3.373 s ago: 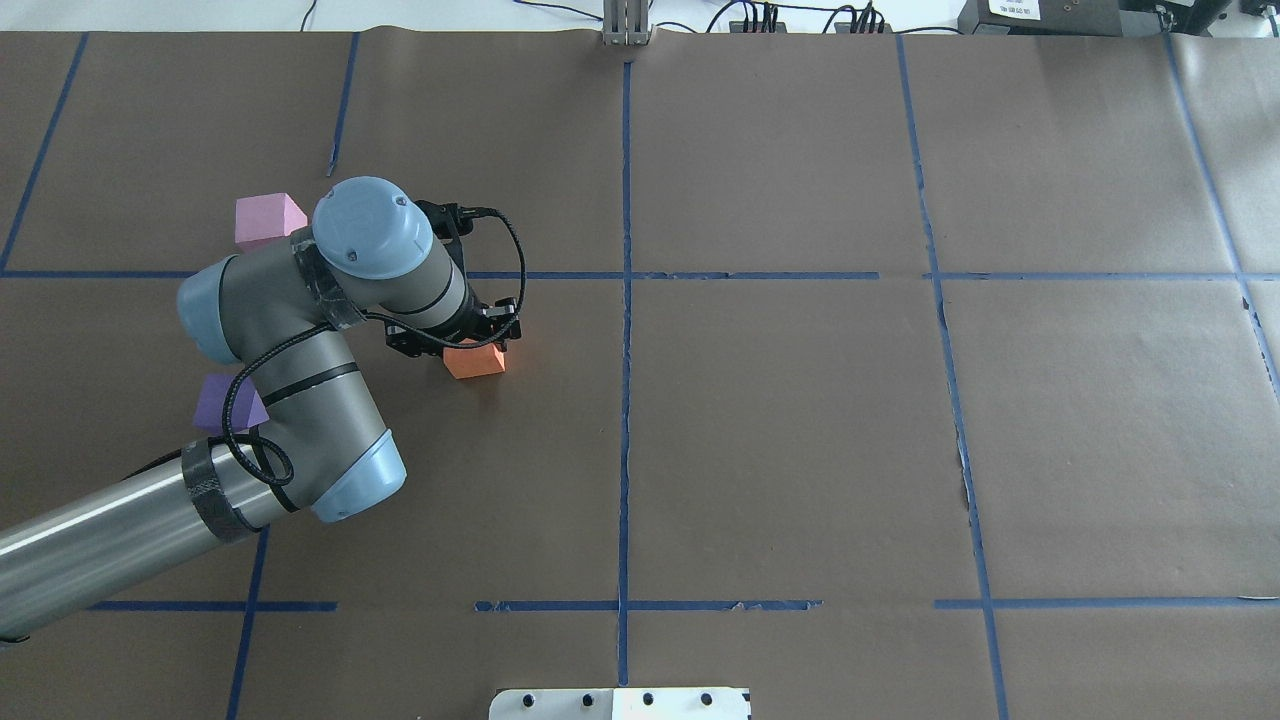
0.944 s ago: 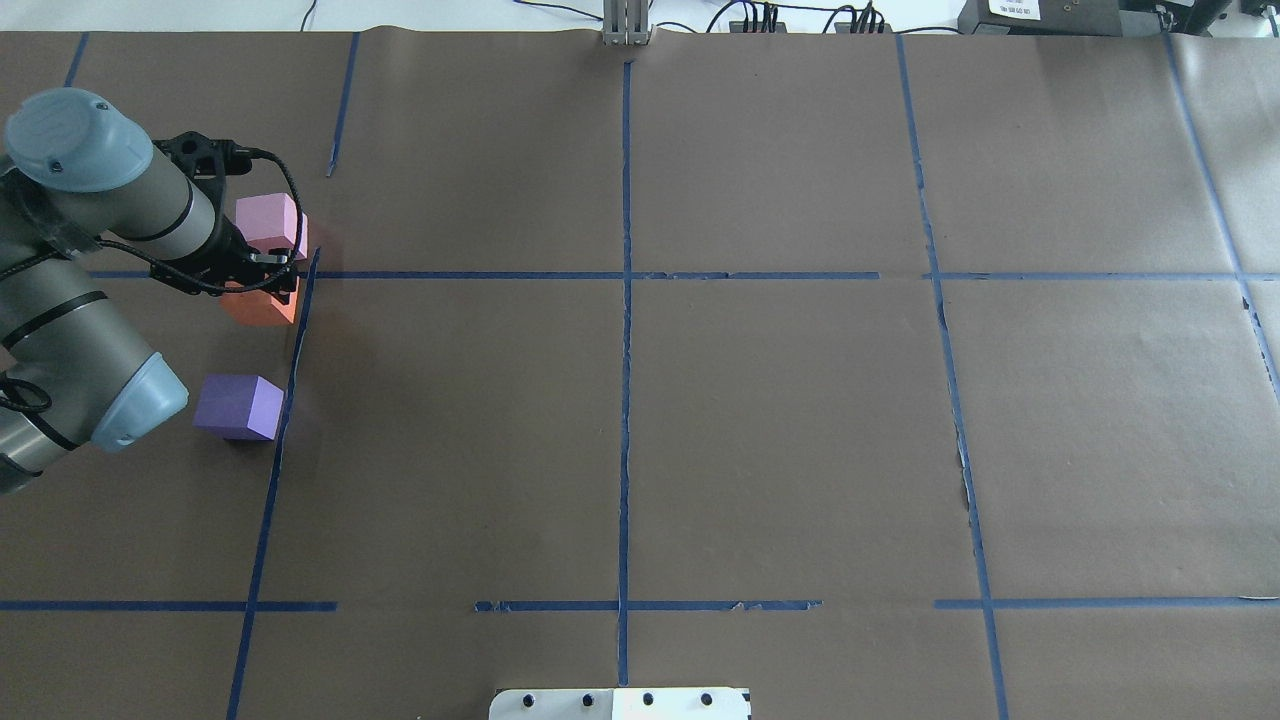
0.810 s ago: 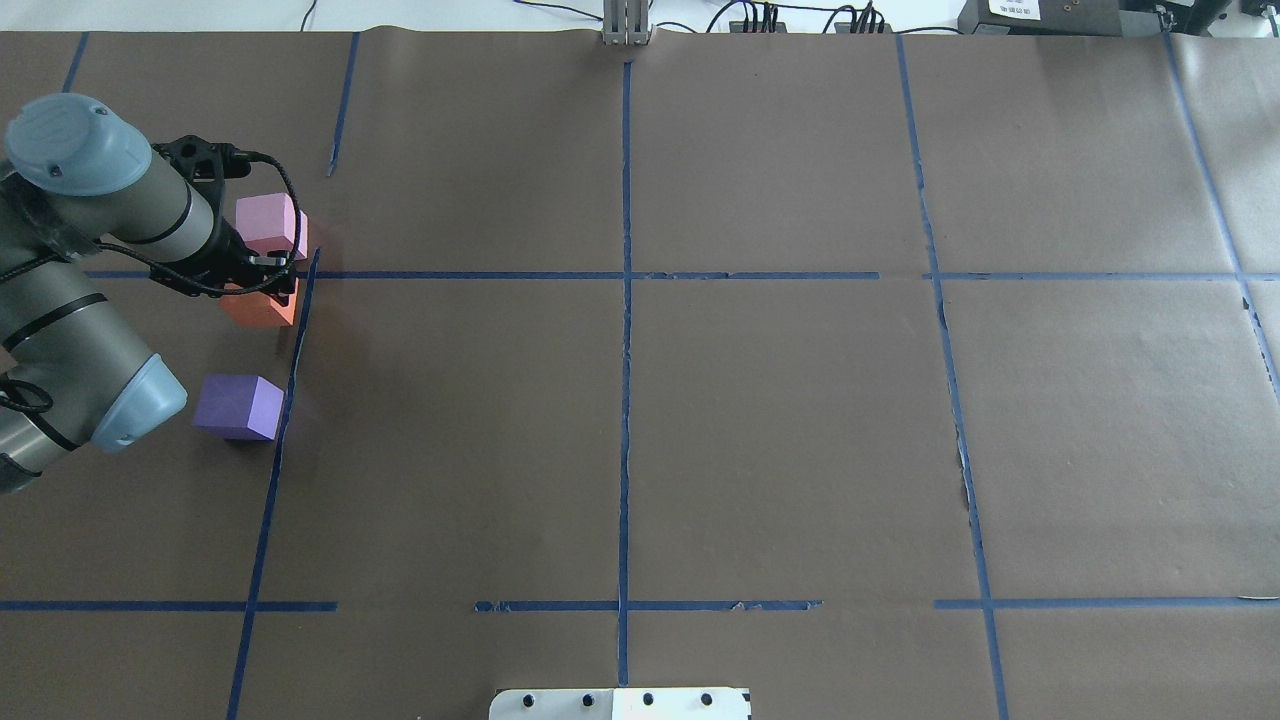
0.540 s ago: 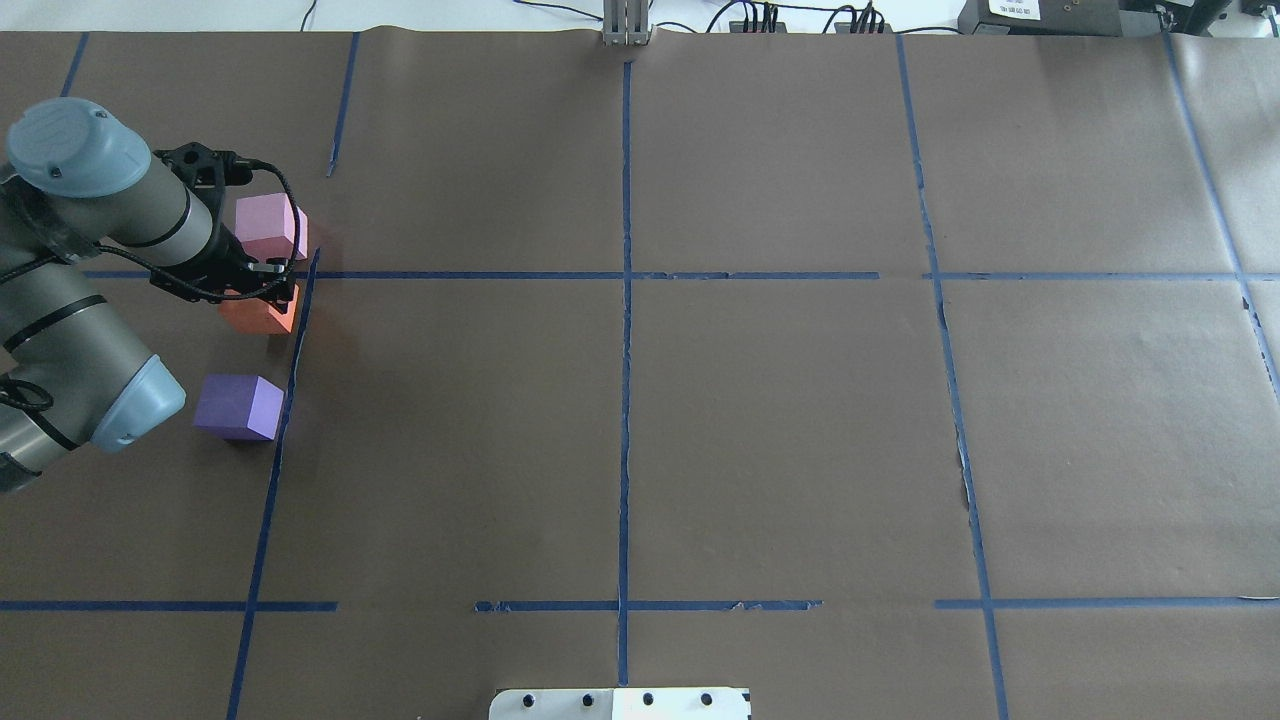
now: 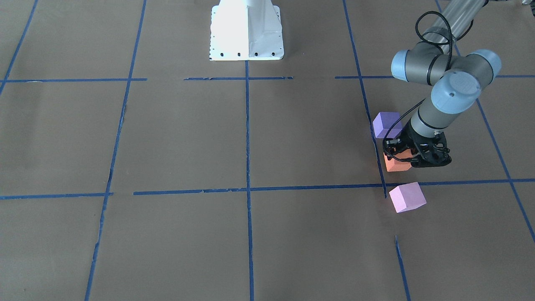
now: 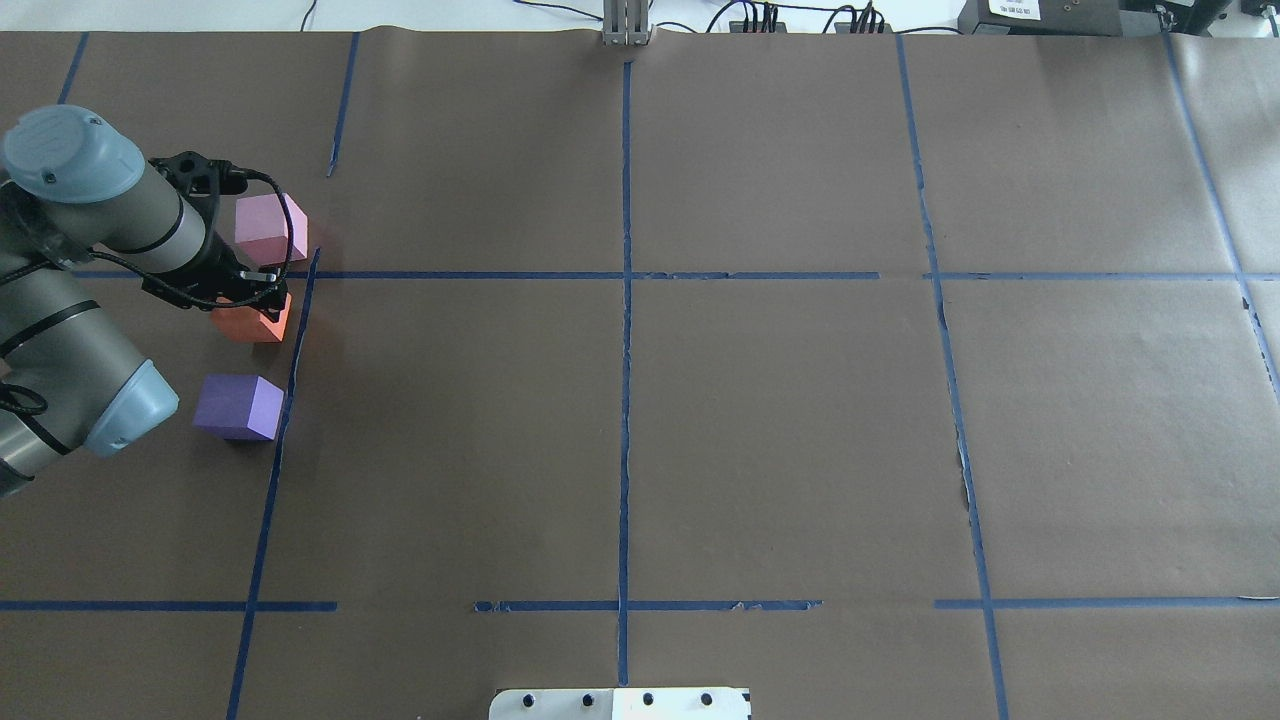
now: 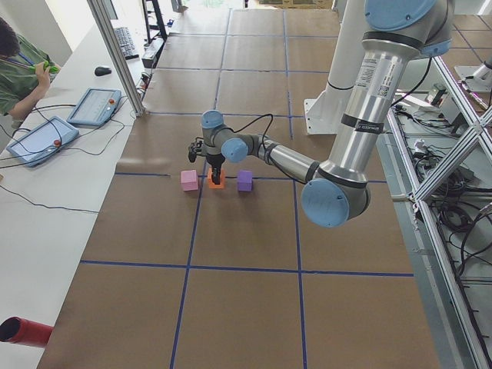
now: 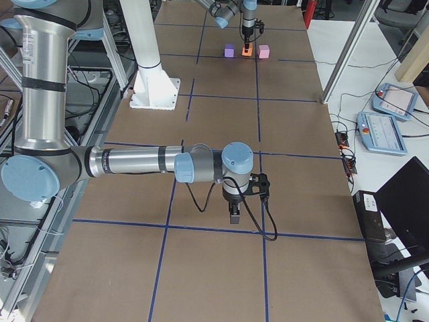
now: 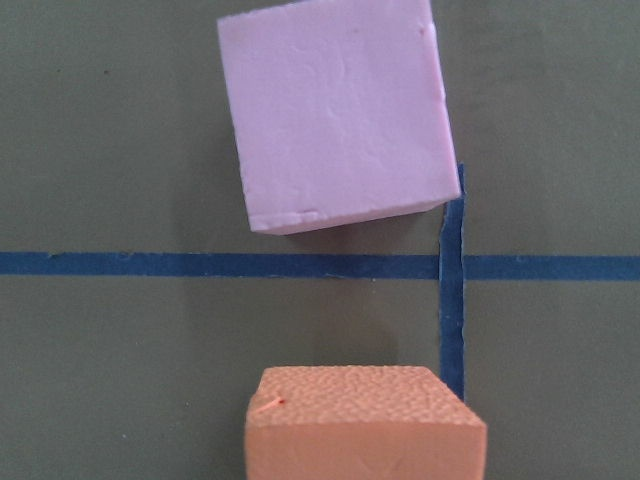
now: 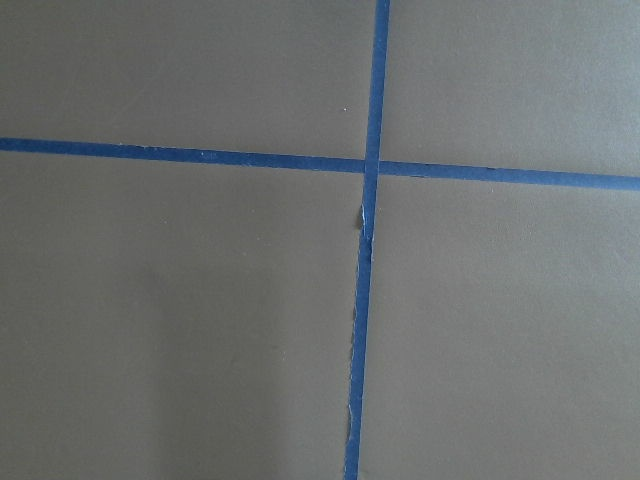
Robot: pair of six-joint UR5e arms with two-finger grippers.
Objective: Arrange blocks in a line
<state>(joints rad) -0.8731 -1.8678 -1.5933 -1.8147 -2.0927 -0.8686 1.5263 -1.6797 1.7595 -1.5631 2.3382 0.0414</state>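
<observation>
The orange block (image 6: 245,328) is sitting between the pink block (image 6: 268,228) and the purple block (image 6: 238,407), and the left gripper (image 6: 254,300) is squeezing it. I think it is being set down, so next comes letting go gently. I cannot tell if the right gripper (image 8: 234,216) is open.

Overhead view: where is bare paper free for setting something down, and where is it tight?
Free: all the brown paper right of the tape line beside the orange block. Crowded: left of it, where the left gripper holds that block between the pink block and purple block.
</observation>
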